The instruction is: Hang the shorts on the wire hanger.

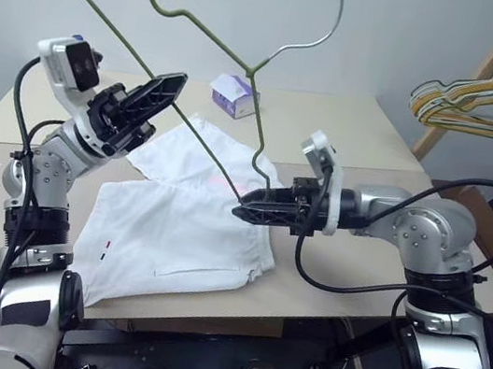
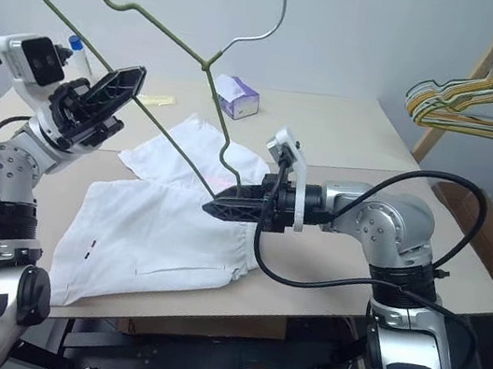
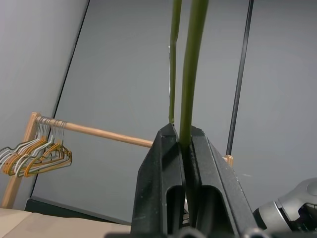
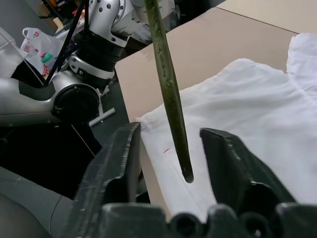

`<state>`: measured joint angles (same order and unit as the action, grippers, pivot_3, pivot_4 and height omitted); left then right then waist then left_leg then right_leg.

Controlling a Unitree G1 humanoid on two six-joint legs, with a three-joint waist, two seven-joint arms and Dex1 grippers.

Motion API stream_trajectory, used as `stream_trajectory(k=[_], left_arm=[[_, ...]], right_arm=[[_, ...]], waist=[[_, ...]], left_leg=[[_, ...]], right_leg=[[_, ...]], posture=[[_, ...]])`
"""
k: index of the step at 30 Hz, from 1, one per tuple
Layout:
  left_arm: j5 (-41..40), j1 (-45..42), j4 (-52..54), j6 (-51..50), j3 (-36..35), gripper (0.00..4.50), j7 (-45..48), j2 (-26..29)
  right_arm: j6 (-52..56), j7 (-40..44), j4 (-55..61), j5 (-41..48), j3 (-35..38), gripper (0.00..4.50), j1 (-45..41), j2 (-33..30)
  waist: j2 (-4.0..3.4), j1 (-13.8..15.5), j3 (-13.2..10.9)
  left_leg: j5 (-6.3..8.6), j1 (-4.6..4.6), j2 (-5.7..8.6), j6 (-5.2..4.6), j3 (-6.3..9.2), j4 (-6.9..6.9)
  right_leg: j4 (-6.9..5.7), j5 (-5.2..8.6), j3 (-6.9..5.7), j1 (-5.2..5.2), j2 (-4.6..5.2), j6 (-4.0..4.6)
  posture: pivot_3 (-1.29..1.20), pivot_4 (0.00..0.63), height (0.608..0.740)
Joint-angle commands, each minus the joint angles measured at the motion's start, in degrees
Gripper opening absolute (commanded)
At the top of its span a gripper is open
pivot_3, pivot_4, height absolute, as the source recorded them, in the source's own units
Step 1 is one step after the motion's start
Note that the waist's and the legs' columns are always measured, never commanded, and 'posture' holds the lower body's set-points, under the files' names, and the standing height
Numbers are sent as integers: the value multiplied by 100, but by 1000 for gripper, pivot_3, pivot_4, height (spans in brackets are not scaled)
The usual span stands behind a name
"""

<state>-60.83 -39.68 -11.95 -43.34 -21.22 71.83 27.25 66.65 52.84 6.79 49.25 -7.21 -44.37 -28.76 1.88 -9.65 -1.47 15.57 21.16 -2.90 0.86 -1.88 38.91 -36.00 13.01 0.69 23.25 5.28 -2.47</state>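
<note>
Above the limp, light shorts (image 1: pixel 173 229) lying flat, the left gripper (image 1: pixel 152 95) pinches the stiff, springy wire hanger (image 1: pixel 197 29) aloft, while the right gripper (image 1: pixel 256 211), jaws spread, straddles its loose wire end, the likely handhold.

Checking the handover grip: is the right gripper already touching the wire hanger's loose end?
Apart. In the right wrist view, the wire hanger end hangs between the right gripper fingers, with gaps visible on both sides.
</note>
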Motion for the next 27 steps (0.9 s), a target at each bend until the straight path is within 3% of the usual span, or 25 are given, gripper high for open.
stream_trajectory(k=[1, 3, 5, 13, 19, 23, 27], left_arm=[[7, -29, 142, 166, -49, 0, 16, -3], [63, 5, 158, 280, -43, 0, 14, -29], [115, 64, 176, 369, -5, 0, 42, -50], [571, 257, 280, 539, 316, 2409, -319, -158], [1280, 692, 505, 665, 513, 4308, -575, 393], [1982, 907, 393, 1058, 716, 4473, -714, 814], [2674, 1266, 670, 1789, 1230, 4473, -145, 1236]], right_arm=[[-32, -22, 120, 27, 130, 915, -99, 25], [-46, -46, 128, 22, 135, 239, -77, 33], [-64, -86, 139, -5, 137, 23, -57, 49], [-136, -363, 224, 54, 352, 0, 14, 273], [179, -1164, 301, 571, 1330, 0, 236, 582], [684, -1561, 549, 943, 1769, 0, 659, 335], [1381, -1674, 1008, 1308, 2066, 0, 1502, -367]], waist=[[0, 0, 0], [0, 0, 0], [0, -6, 0], [0, -3, 0], [-2, -58, -1], [-4, -50, -3], [-8, 45, -5]], left_leg=[[0, 0, 0, 0, 0, 0], [0, 0, 0, 0, 0, 0], [0, -1, -1, 0, 0, 0], [0, 0, 0, 0, 0, 0], [0, 0, -1, 0, 0, -2], [0, 0, -2, 0, 0, -3], [1, 2, -1, 0, -4, -8]], right_leg=[[0, 0, 0, 0, 0, 0], [0, 0, 0, 0, 0, 0], [0, 0, 0, 0, -1, 0], [0, 0, 0, 0, 0, 0], [-1, 0, 2, 1, -1, 0], [0, 0, 1, 1, 0, 0], [10, 1, 0, 1, 1, 1]], posture=[[-149, 0, 740], [-150, 0, 740], [-151, 0, 740], [-162, 0, 740], [-172, 0, 740], [-164, 0, 740], [-155, 0, 740]])
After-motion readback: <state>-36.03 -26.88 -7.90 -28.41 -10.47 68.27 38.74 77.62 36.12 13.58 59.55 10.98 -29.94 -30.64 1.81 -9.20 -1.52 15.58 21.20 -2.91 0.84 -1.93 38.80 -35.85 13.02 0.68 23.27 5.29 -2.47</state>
